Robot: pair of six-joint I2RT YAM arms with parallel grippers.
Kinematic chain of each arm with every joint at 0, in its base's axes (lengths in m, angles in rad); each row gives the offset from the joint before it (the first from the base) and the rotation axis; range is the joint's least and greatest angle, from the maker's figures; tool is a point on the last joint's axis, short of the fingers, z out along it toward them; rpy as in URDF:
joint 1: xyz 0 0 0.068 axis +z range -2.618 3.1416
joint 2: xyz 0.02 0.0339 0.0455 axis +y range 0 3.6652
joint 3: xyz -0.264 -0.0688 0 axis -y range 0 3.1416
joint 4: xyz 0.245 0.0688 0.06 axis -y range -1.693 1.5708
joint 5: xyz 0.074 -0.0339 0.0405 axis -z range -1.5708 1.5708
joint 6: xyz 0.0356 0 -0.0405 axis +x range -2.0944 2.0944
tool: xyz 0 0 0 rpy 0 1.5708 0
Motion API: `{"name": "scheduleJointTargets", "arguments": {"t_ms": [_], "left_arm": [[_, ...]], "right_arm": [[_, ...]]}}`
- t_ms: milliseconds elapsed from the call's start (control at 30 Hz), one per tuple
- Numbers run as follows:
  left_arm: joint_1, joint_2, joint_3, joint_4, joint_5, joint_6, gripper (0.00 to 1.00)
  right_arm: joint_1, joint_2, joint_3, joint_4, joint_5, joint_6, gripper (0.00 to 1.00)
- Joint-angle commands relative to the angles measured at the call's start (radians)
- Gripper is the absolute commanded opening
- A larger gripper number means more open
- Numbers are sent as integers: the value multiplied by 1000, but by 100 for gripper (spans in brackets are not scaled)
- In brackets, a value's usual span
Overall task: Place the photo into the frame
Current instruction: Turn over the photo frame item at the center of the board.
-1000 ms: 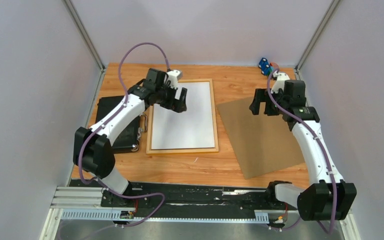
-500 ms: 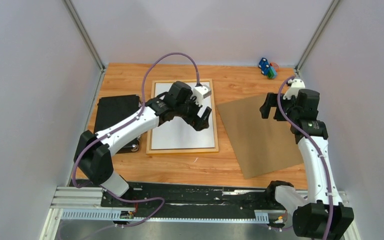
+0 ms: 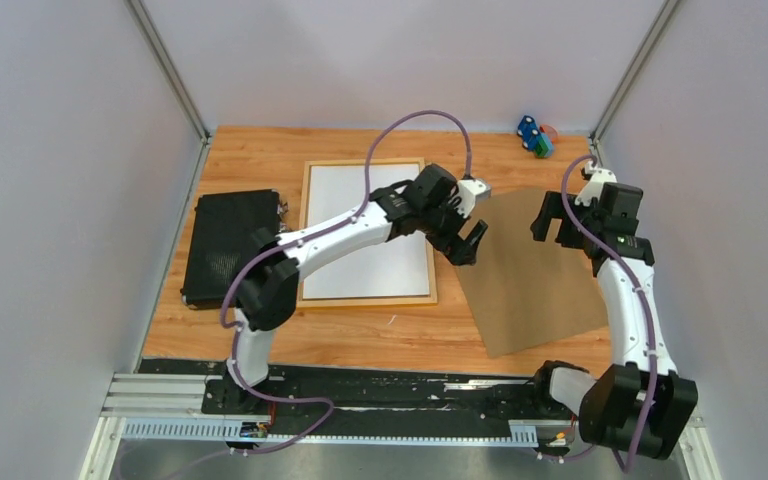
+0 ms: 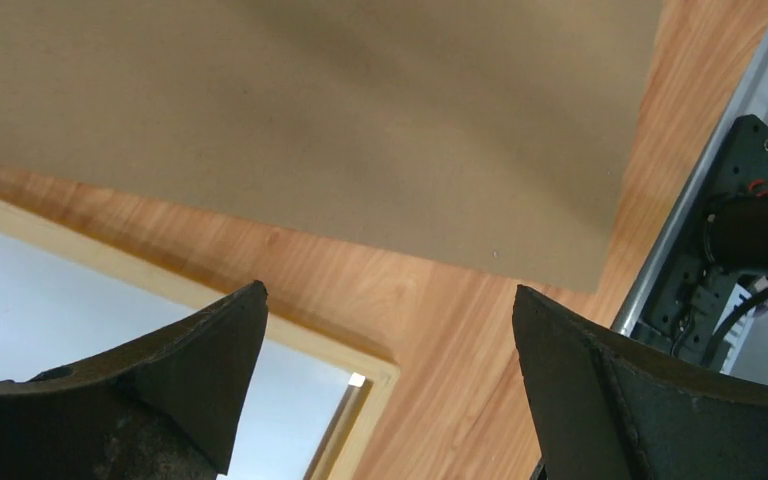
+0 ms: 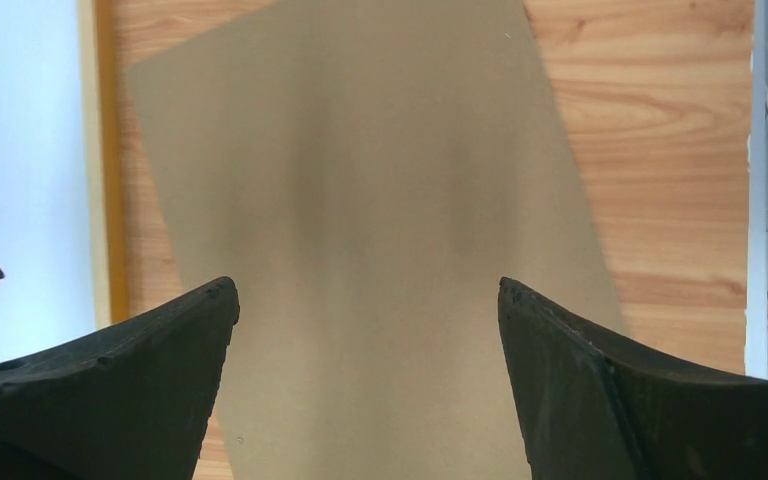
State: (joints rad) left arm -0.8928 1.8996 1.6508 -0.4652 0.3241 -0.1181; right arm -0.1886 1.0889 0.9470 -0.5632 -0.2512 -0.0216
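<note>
Left gripper (image 3: 472, 245) swung toward 3 o'clock, from frame (image 3: 365, 299) to board (image 3: 540, 290), likely fetching it; it and right gripper (image 3: 551, 222) gape empty.

It was a robotics lab test cell: plain pale panel walls (image 3: 60, 200) on aluminium posts (image 3: 166, 65) enclosed a wooden table (image 3: 360, 340), where a left arm (image 3: 330, 232) and a right arm (image 3: 630, 300), trailing purple cables (image 3: 420, 118), stood bolted to a metal rail (image 3: 160, 395).

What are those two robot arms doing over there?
Both arms hang over the brown board with their end effectors open and empty. The left end effector is above the board's edge nearest the frame. The right end effector is over the board's far end. A white sheet lies inside the frame.
</note>
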Motion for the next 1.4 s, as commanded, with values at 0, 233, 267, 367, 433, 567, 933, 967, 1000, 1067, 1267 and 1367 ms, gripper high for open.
{"name": "scheduleJointTargets", "arguments": {"t_ms": [0, 233, 267, 367, 433, 567, 933, 967, 1000, 1067, 1267, 1367], "left_arm": [[-26, 160, 172, -98, 39, -108, 100], [-30, 354, 307, -172, 36, -215, 100], [-30, 361, 310, -173, 36, -221, 100], [-30, 386, 314, -172, 25, -252, 100], [-30, 395, 311, -173, 16, -273, 100], [-30, 396, 269, -152, 13, -339, 100], [-28, 435, 264, -154, 8, -377, 100], [-25, 441, 271, -157, 7, -375, 100], [-23, 452, 285, -165, 6, -371, 100], [-14, 467, 298, -167, 8, -373, 100], [28, 514, 327, -166, 40, -378, 100], [42, 517, 324, -147, 36, -372, 100]], "right_arm": [[-80, 71, -20, 31, -45, -20, 100], [-211, 216, -4, 31, -131, -107, 99], [-223, 238, 4, 32, -132, -119, 98], [-254, 290, 21, 34, -137, -151, 97], [-277, 316, 32, 36, -151, -160, 97], [-291, 335, 32, 43, -152, -179, 96], [-296, 365, 41, 56, -134, -196, 96], [-297, 372, 46, 59, -134, -197, 96], [-299, 379, 50, 61, -132, -201, 96], [-302, 397, 60, 66, -133, -212, 96], [-311, 479, 117, 69, -138, -252, 96], [-312, 526, 148, 69, -140, -277, 96]]}}
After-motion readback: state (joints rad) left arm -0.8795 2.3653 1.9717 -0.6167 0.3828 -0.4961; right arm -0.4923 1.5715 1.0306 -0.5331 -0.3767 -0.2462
